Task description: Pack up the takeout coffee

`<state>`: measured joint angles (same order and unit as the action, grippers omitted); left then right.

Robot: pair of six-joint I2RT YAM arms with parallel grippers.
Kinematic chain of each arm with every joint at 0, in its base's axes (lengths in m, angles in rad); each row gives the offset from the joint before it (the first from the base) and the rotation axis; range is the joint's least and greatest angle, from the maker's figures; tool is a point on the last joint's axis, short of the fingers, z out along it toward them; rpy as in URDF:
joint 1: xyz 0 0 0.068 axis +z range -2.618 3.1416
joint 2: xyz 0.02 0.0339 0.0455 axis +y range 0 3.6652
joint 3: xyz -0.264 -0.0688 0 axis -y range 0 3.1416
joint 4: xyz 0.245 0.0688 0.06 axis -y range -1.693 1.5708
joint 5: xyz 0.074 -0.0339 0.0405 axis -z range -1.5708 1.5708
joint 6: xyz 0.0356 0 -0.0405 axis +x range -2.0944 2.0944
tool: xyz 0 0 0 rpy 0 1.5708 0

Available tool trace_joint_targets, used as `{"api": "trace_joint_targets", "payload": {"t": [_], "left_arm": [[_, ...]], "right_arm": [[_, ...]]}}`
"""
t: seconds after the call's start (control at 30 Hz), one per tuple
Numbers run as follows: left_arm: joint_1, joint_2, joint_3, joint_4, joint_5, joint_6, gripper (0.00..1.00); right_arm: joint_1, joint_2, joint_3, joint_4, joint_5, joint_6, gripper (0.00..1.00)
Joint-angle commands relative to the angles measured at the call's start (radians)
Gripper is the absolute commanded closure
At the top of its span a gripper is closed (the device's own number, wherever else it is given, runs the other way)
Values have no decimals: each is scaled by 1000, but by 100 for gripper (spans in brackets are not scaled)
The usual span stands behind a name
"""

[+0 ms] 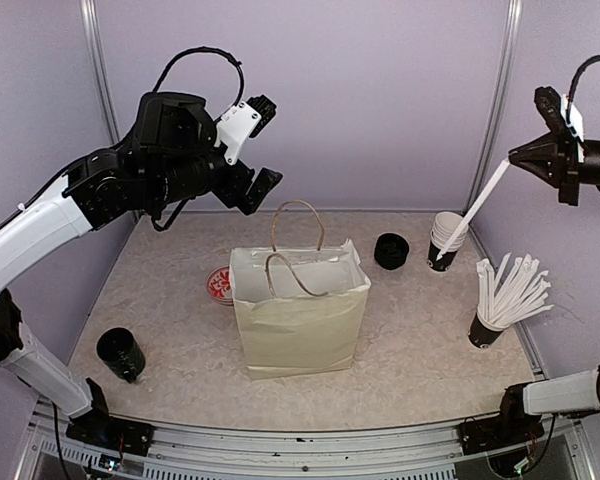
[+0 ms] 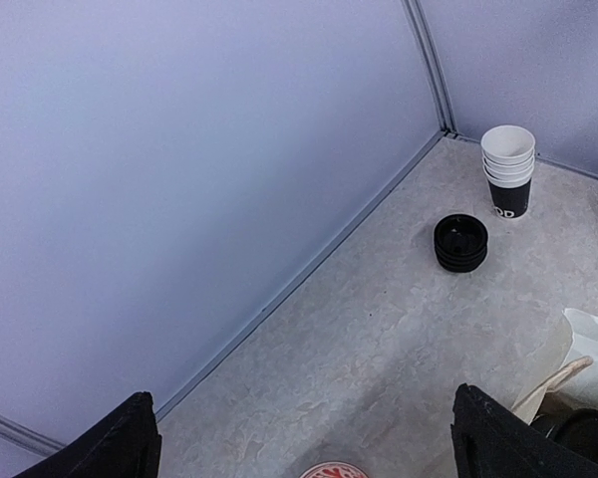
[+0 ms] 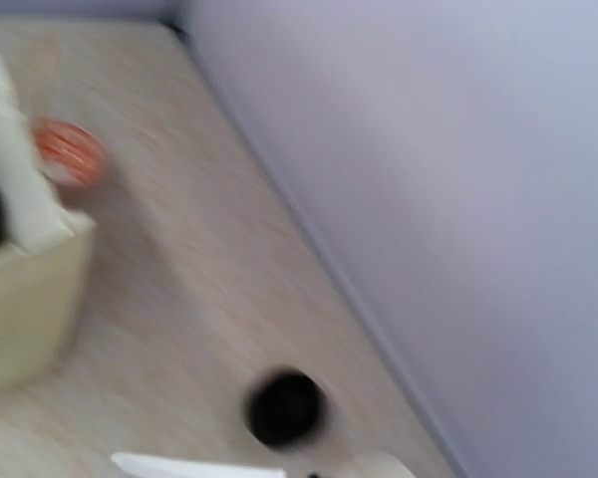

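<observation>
A cream paper bag (image 1: 300, 312) with handles stands open in the middle of the table. Inside it sits the takeout coffee (image 2: 581, 434); only its black lid shows, at the left wrist view's lower right corner. My left gripper (image 1: 264, 147) hangs high above the bag's back left, open with nothing between its fingers (image 2: 483, 435). My right gripper (image 1: 517, 157) is raised at the far right, shut on a white stick (image 1: 483, 205) that slants down towards the stack of cups (image 1: 445, 238). The right wrist view is blurred; the stick (image 3: 199, 465) crosses its bottom edge.
A stack of black lids (image 1: 391, 250) lies behind the bag, next to the nested cups. A black cup of white sticks (image 1: 492, 322) stands at the right. A red-and-white disc (image 1: 218, 285) lies left of the bag. Another black cup (image 1: 120, 354) stands near left.
</observation>
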<state>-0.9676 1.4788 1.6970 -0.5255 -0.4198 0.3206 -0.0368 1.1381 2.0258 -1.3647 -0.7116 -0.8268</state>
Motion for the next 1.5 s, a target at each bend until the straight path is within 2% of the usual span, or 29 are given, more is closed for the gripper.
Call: {"api": "trace_joint_targets", "payload": {"t": [0.0,0.13,0.23,0.4,0.53,0.73,0.87,1.03,1.3,1.47], "left_arm": [[4,-67,-44,66,-52,-13,1],[9,-105,-78,89,-94,-21,1],[13,-136,-100,101,-119,-29,1],[18,-178,-134,104,-130,-43,1],[20,-201,-166,101,-140,-55,1],[23,-229,-234,107,-151,-70,1],[29,-240,-276,122,-154,-75,1],[43,-254,-292,130,-138,-70,1],[52,-255,-277,125,-123,-55,1],[53,-256,-287,137,-122,-46,1]], "right_arm": [[-11,96,6,24,-341,-6,100],[3,136,12,114,-522,56,100],[64,172,9,188,-559,121,100],[258,199,-24,288,-455,183,100],[377,232,-39,278,-352,174,100],[522,258,-149,336,-171,166,100],[602,328,-116,319,-122,163,100],[638,400,72,215,-160,137,100],[628,302,94,290,14,134,100],[623,318,94,294,-19,144,100]]}}
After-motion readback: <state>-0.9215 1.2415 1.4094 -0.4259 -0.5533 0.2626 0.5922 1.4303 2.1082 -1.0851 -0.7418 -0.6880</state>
